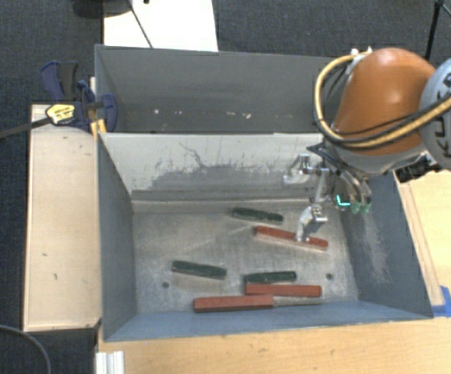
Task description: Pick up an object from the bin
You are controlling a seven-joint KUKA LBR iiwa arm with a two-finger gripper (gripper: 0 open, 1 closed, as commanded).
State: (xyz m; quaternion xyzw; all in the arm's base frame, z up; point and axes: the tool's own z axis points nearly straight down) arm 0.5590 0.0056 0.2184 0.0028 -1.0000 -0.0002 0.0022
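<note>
Lying flat right of centre on the grey bin [118, 232] floor: red bar [280, 234], slim, stiff, probably light and smooth. Jaws low over its right end; spread or pressed together, cannot tell. Suggested hold: across the narrow width, mid-length.

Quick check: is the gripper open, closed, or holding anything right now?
Gripper: cannot be told whether open or closed; it is low over the right end of the upper red bar.

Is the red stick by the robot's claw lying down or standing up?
Lying down: the thin red-brown stick rests lengthwise on the floor of the grey metal bin, by the gripper.
</note>
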